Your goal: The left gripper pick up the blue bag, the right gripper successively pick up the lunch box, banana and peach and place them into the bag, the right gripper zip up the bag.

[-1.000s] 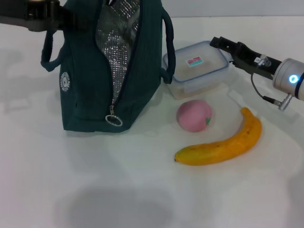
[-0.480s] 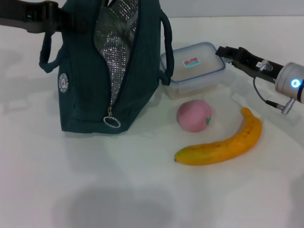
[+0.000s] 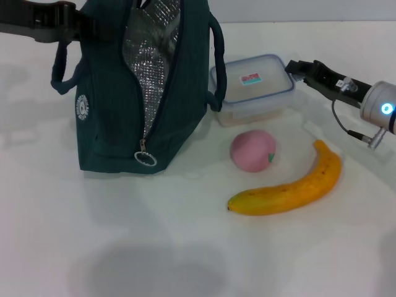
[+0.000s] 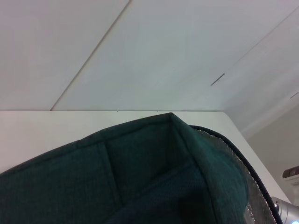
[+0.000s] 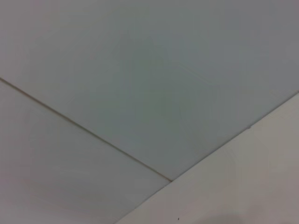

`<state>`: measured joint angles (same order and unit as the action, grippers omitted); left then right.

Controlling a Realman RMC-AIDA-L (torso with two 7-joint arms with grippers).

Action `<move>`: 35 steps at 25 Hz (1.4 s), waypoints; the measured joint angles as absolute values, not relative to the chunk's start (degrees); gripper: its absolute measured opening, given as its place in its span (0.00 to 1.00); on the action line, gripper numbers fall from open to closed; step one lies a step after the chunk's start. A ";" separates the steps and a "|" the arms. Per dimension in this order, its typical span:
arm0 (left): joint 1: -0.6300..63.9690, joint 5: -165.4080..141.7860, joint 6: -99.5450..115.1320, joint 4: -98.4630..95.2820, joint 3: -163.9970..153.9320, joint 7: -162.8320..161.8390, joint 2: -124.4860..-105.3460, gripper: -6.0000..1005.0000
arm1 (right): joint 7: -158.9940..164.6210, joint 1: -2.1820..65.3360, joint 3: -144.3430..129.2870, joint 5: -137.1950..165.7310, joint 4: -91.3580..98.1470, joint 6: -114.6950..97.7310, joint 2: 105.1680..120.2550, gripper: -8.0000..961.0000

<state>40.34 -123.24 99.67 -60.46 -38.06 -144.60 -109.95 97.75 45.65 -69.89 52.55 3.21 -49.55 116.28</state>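
Observation:
The blue bag (image 3: 111,124) stands upright on the white table, its zipper undone and the foil lining (image 3: 154,43) showing. At its top left corner my left gripper (image 3: 86,25) is shut on it, and the bag's fabric (image 4: 140,177) fills the lower part of the left wrist view. Just right of the bag sits the lunch box (image 3: 250,86). My right gripper (image 3: 292,68) is closing at the box's far right corner, about level with its lid. The peach (image 3: 252,151) and the banana (image 3: 291,189) lie in front of the box.
A metal zipper ring (image 3: 146,159) hangs low on the bag's front. One loop handle (image 3: 59,68) droops on the bag's left side. The right wrist view shows only a pale wall and a table edge.
The bag has hardly moved. My right gripper has closed most of the way at the lunch box's corner.

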 joint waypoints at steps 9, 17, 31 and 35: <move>40.28 -123.21 99.67 -60.47 -37.99 -144.58 -109.95 0.04 | 97.73 43.50 -69.81 52.59 5.14 -50.70 116.29 0.19; 40.10 -123.22 99.67 -60.46 -38.01 -144.58 -109.95 0.04 | 96.54 43.33 -69.60 52.61 5.22 -51.96 116.28 0.13; 39.54 -123.22 99.75 -60.46 -37.92 -144.58 -110.03 0.04 | 93.17 40.11 -69.26 45.77 5.68 -58.71 116.27 0.11; 39.38 -123.23 99.76 -60.46 -37.75 -144.58 -110.04 0.04 | 92.78 37.43 -69.26 43.78 7.44 -61.16 116.27 0.11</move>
<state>39.38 -123.23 99.76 -60.46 -37.75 -144.58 -110.04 92.78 37.43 -69.26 43.78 7.44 -61.16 116.27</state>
